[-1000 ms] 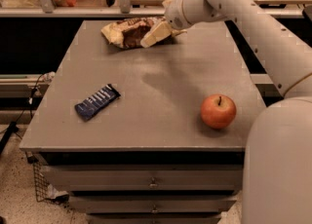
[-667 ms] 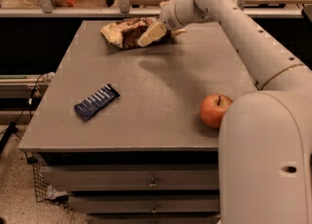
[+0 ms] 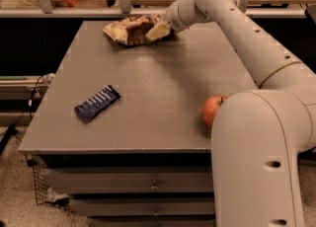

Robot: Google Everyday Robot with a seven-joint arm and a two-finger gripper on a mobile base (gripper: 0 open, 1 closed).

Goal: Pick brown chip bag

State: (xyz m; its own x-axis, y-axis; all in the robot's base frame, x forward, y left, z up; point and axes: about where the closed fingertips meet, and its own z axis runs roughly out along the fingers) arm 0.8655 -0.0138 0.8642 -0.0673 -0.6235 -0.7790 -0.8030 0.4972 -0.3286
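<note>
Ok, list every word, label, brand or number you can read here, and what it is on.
Nothing can be read.
brown chip bag, at the far edge of the table: pale lettering, too blurred to read.
dark blue wrapper: white markings, too blurred to read.
apple: no label visible.
gripper, at the bag's right end: no marking visible.

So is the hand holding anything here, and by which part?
It cannot be told. The hand sits against the right end of the brown chip bag, which lies at the far side of the table; no grip is visible.
</note>
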